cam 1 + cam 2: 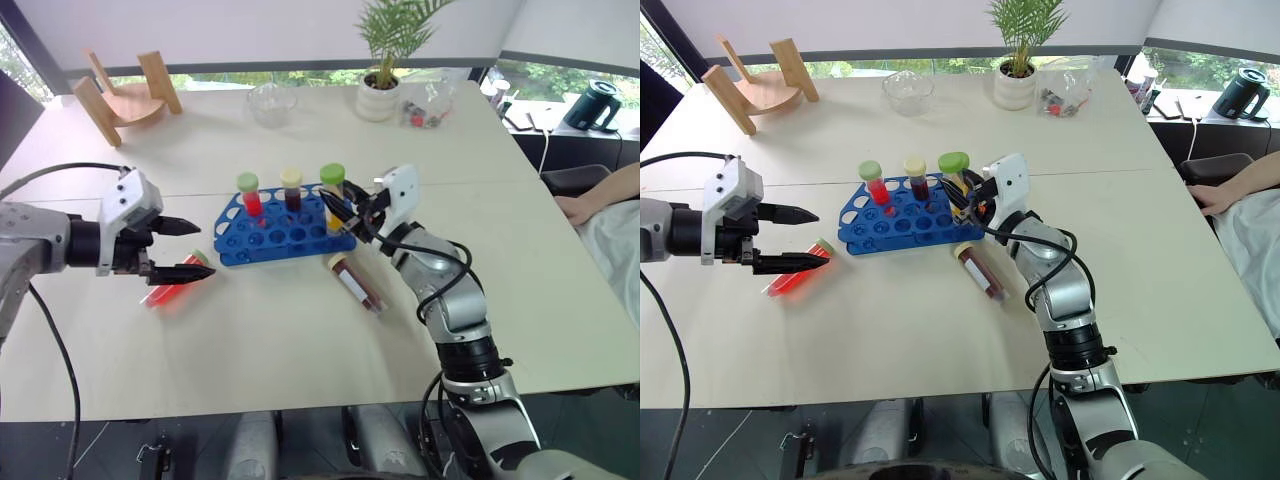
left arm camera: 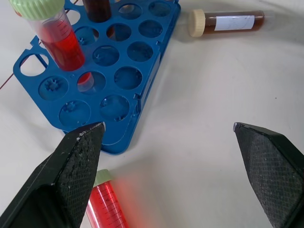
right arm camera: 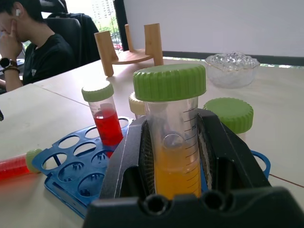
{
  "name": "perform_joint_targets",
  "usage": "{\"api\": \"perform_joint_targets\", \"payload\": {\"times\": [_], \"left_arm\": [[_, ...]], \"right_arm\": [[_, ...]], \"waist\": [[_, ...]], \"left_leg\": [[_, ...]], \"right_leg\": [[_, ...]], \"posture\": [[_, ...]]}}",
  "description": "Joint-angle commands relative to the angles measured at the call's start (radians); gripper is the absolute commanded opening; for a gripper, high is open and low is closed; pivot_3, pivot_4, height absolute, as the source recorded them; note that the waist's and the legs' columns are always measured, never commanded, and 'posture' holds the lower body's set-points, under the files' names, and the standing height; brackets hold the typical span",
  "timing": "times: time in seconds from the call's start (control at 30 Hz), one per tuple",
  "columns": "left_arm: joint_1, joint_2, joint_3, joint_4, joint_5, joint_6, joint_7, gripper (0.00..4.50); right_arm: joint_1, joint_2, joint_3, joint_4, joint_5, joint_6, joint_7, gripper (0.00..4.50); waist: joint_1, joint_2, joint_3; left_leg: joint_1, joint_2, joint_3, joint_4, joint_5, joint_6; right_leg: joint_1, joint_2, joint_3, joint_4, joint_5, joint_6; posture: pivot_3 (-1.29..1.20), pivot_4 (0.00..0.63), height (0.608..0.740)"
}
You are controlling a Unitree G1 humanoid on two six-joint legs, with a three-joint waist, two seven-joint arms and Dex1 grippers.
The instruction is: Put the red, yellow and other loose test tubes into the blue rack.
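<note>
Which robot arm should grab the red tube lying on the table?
Left. The left gripper is open and hovers right by the red tube, while the right gripper is shut on the yellow tube.

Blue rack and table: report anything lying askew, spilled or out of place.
Two tubes lie on their sides on the table instead of standing in the blue rack: a red tube beside the open left gripper, and a brown tube by the rack's right end. Nothing looks spilled.

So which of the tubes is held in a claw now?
The yellow-liquid tube with the green cap, clamped upright in the right claw over the blue rack; the other tubes stand racked or lie loose.
</note>
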Motion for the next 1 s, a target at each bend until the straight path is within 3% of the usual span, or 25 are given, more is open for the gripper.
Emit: {"api": "perform_joint_targets", "payload": {"times": [0.03, 0.67, 0.8, 0.9, 1.0], "left_arm": [[-0.002, 0.002, 0.037, -0.021, 0.0, -0.01, 0.006, 4.5], [-0.008, -0.019, 0.019, -0.005, 0.017, -0.03, 0.014, 4.5], [-0.009, -0.023, 0.017, 0.008, 0.026, -0.04, 0.01, 4.5], [-0.014, -0.032, 0.015, 0.011, 0.027, -0.043, 0.01, 4.5], [-0.029, -0.045, 0.01, 0.008, 0.025, -0.046, 0.011, 4.5]], "right_arm": [[-0.015, -0.016, -0.006, 0.018, -0.003, -0.027, 0.004, 0.85], [0.021, -0.001, 0.011, 0.053, -0.011, -0.066, -0.025, 0.85], [0.039, -0.006, 0.011, 0.013, -0.007, -0.055, -0.029, 2.68], [0.046, -0.025, 0.003, -0.035, -0.008, -0.038, -0.032, 4.3], [0.032, -0.107, -0.031, -0.153, 0.029, 0.06, 0.011, 4.47]], "waist": [[0.0, 0.0, 0.0], [0.001, 0.0, 0.0], [0.001, 0.0, 0.0], [0.002, 0.0, 0.0], [0.004, 0.0, 0.0]], "left_leg": [[0.0, 0.0, 0.0, 0.0, 0.0, 0.0], [0.0, 0.0, 0.0, 0.0, 0.0, 0.0], [0.0, 0.0, 0.0, 0.0, 0.0, 0.0], [0.0, 0.0, 0.0, 0.0, 0.0, 0.0], [0.0, 0.0, 0.0, 0.0, 0.0, 0.0]], "right_leg": [[0.0, 0.0, 0.0, 0.0, 0.0, 0.0], [0.0, 0.0, 0.0, 0.0, 0.0, 0.0], [0.0, 0.0, 0.0, 0.0, 0.0, 0.0], [0.0, 0.0, 0.0, 0.0, 0.0, 0.0], [0.0, 0.0, 0.0, 0.0, 0.0, 0.0]], "posture": [[0.0, 0.15, 0.74], [0.0, 0.15, 0.74], [0.0, 0.15, 0.74], [0.0, 0.15, 0.74], [0.0, 0.15, 0.74]]}}
